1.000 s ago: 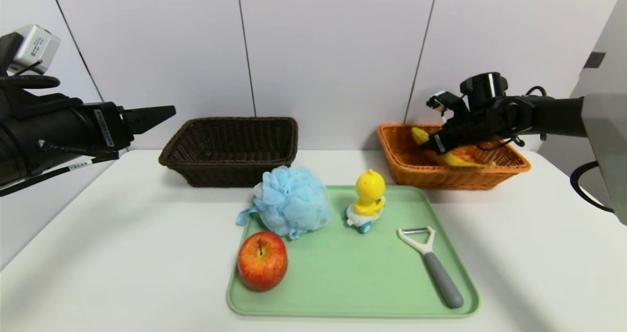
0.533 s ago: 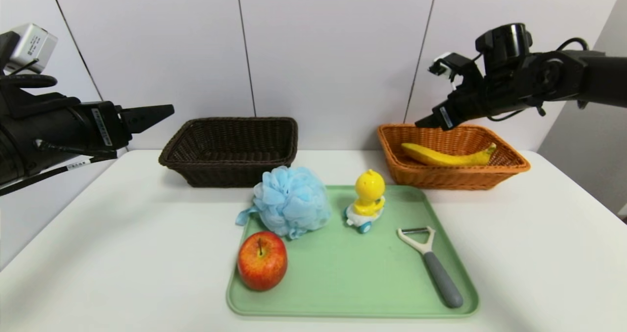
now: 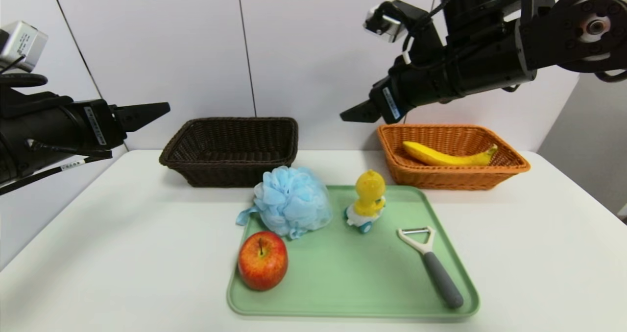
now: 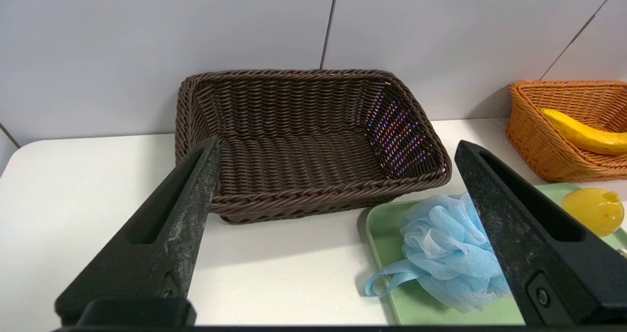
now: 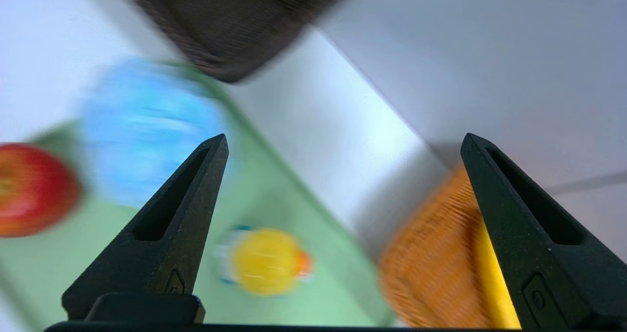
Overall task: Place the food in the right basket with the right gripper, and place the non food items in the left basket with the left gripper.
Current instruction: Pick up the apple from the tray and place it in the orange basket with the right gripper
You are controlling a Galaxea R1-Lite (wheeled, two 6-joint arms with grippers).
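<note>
Since a second ago my right gripper has let go of the banana, lifted out of the right basket and swung up and leftward; it now hangs high over the gap between the two baskets, jaws spread wide with nothing between them. Nothing else has budged.

Handling notes, biggest first. Bath sponge sits at about 10 o'clock on the green tray, hanging over its edge: looks very light and squashy, so I'd bite deep into the mesh or hook the ribbon loop. That one's for my left gripper, which is parked at 9 o'clock of the scene, fingers wide apart, aimed at the left basket.

Apple at 8 o'clock on the tray is my next food job, I reckon. Probably heavy-ish, hard, smooth and round, so it could squirt out; I'd clamp across its widest middle, stem up.

Duck toy at 12 o'clock: hard plastic by the look of it, on wheels, so it may roll when nudged. Squeeze the body.

Peeler at 4 o'clock lies flat; thin and stiff, so grab the grey handle and stay off the blade end.

Hard to see: my right wrist view is smeared, so apple, sponge and duck are just blobs there. From my left wrist, one of my own fingers hides part of the sponge, and the right basket is cut off at the frame edge.
</note>
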